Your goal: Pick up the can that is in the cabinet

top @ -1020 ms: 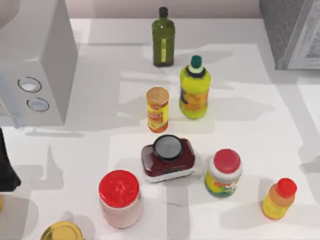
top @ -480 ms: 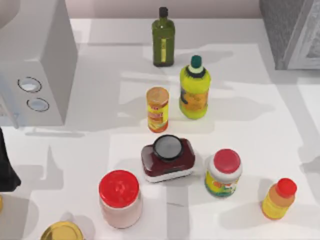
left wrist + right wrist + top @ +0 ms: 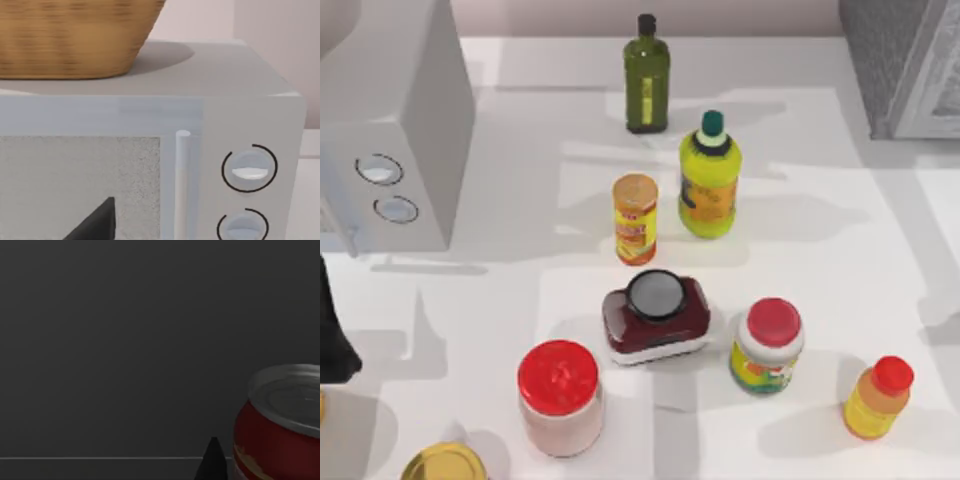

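Note:
The can (image 3: 282, 427), with a silver-grey round top and a red side, stands upright inside a dark space with a dark back wall. A dark part of my right gripper (image 3: 213, 462) shows just beside the can, a small gap apart from it. The cabinet (image 3: 900, 60), a dark-grey speckled box with a paler framed panel, stands at the table's back right corner. My left arm (image 3: 332, 335) is parked at the table's left edge, facing the light-grey box with two dials (image 3: 247, 170).
The light-grey box (image 3: 395, 130) fills the back left and carries a woven basket (image 3: 75, 37). Mid-table stand a green bottle (image 3: 647, 75), a yellow bottle (image 3: 709, 178), an orange canister (image 3: 635, 218), a dark-red jar (image 3: 656, 315), red-lidded jars (image 3: 560, 395) (image 3: 767, 345) and an orange bottle (image 3: 878, 398).

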Robot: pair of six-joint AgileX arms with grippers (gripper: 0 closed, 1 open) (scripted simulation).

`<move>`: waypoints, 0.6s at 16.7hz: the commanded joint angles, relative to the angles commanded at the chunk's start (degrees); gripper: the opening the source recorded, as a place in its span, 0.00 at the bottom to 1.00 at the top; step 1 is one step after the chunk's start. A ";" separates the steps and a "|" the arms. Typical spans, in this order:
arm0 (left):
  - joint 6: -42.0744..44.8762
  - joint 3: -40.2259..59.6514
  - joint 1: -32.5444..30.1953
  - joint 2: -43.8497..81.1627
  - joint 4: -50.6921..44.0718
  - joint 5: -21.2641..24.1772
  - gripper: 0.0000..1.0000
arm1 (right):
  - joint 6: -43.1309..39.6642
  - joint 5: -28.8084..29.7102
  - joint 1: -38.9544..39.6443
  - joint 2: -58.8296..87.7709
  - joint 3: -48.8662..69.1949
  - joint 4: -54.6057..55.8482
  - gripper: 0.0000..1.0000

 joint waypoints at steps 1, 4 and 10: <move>0.00 0.00 0.00 0.00 0.00 0.00 1.00 | -0.01 0.45 0.44 -1.34 -0.48 -1.04 0.00; 0.00 0.00 0.00 0.00 0.00 0.00 1.00 | -0.05 2.46 2.75 -8.49 -2.57 -6.14 0.00; 0.00 0.00 0.00 0.00 0.00 0.00 1.00 | -0.08 7.19 7.70 -24.57 -6.92 -17.32 0.00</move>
